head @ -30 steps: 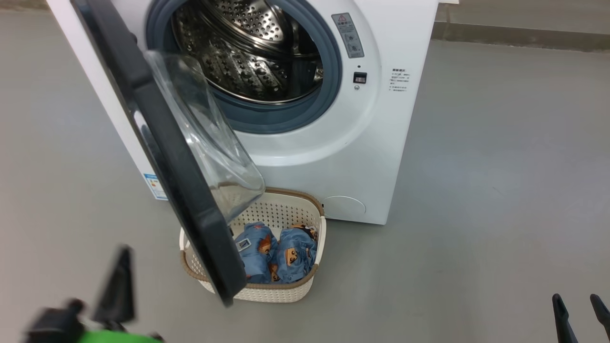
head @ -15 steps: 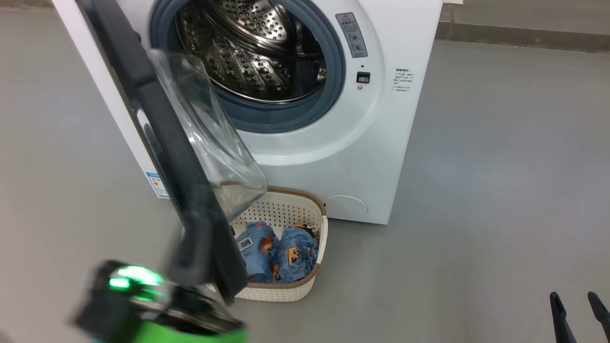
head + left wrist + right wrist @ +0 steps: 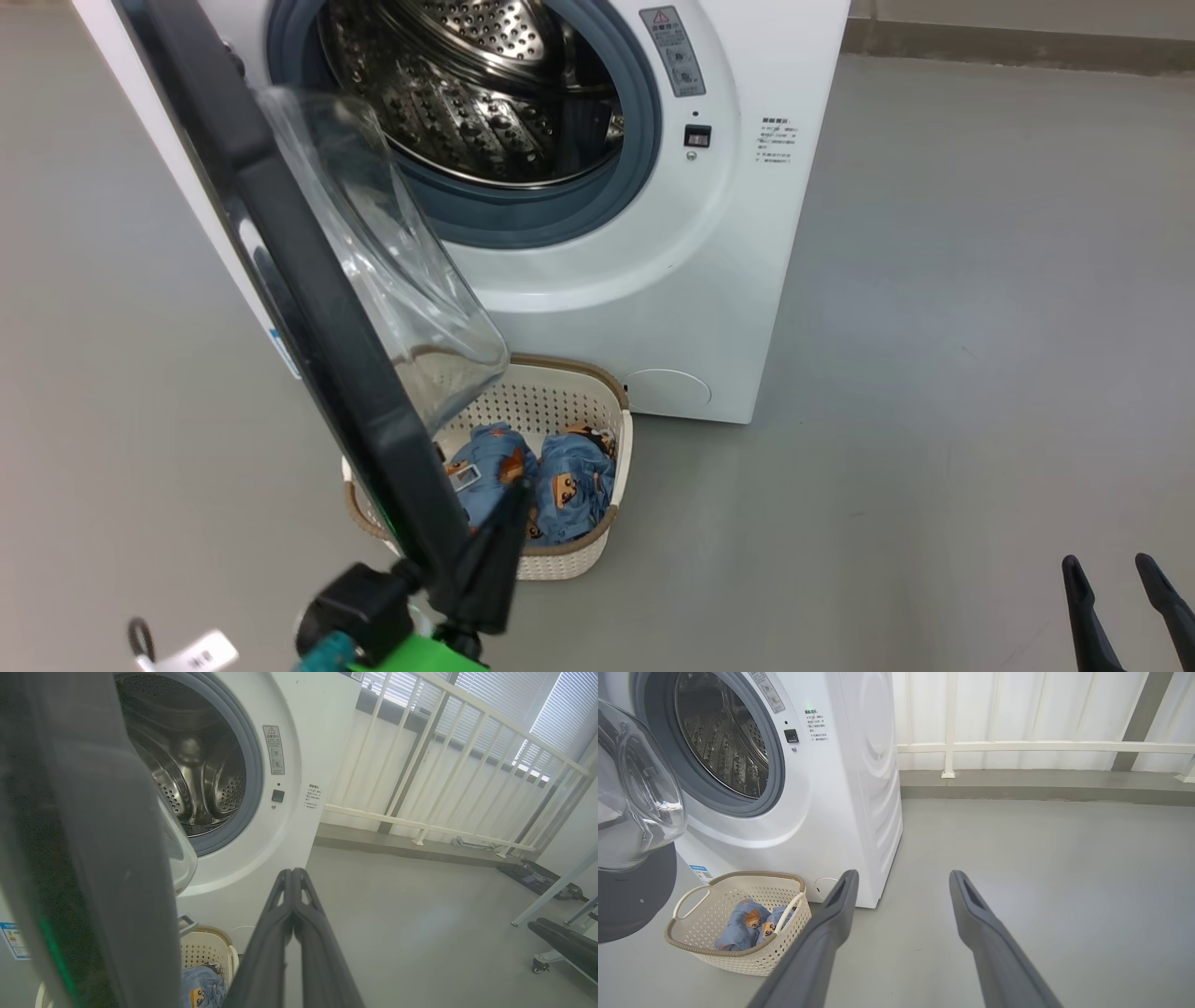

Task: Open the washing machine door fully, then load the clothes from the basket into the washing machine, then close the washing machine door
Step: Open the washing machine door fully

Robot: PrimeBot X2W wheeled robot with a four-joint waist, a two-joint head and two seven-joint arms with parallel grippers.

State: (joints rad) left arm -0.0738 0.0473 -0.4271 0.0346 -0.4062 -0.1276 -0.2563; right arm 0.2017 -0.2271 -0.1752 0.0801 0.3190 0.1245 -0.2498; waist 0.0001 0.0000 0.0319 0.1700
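Now: door part-open, two garments in the basket

So, count with me: you have one washing machine [image 3: 728,280], one door [image 3: 303,280], one basket [image 3: 569,560] and two garments. The left garment [image 3: 490,457] and the right garment [image 3: 579,485] lie side by side, touching, inside the basket. Both are blue with orange-brown bear faces. The basket sits on the floor just in front of the machine, below the opening. The door stands swung out from the machine's left side, edge-on in your head view, and its clear glass bowl [image 3: 392,261] hangs over the basket's left part. Behind it you see the steel drum [image 3: 467,93] and the grey-blue seal [image 3: 560,210].

Your left gripper [image 3: 515,490] is closed with nothing between its fingers, just beside the door's lower rim. Whether it touches the rim, you cannot tell. Your right gripper [image 3: 1106,562] stands wide open and empty, well apart from the machine.

The floor [image 3: 934,373] is smooth, plain grey. Past the machine runs a white railing [image 3: 444,826], with window blinds [image 3: 551,718] behind it.

As for writing, a grey sticker [image 3: 674,51] with a red warning triangle sits beside the opening. A block of small print [image 3: 775,140] lies to its right, and a blue label [image 3: 701,872] sits low on the front. None is sharp enough to read.
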